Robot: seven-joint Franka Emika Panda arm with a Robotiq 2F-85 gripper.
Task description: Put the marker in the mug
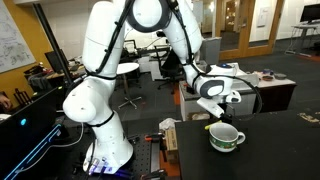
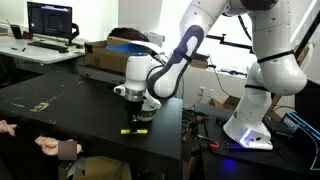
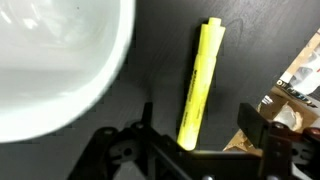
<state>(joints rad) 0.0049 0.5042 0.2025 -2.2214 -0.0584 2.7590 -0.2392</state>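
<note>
Marker (image 3: 200,85) placement decides the coming move, and the wrist view shows it best, read from its left edge across. The mug (image 3: 50,70) fills the upper left corner, with only its white rim and inner wall in sight. Next to the mug, towards the middle of the picture, a strip of bare dark table (image 3: 160,50) separates it from the yellow marker, so the two are near but not touching. The marker lies flat, and its long axis runs nearly straight away from the camera with a slight lean. It lies alongside the mug's wall rather than pointing at it. Its near end sits between the two dark fingers (image 3: 252,122), which stand wide apart, one on the mug's side of the marker and one on the far side. The gripper (image 3: 197,135) is spread wide and grips nothing. Past the far finger, away from the mug, the table ends and some blurred clutter shows.

The fingers' closing line crosses the marker's thin width, so the alignment looks right for a pinch. The jaws bracket its end rather than its middle, though, which may let it tilt once lifted. In an exterior view the marker (image 2: 135,130) lies on the table directly under the gripper (image 2: 135,104) with a gap between them. A descent seems to be needed first, then a short carry sideways to the mug.
</note>
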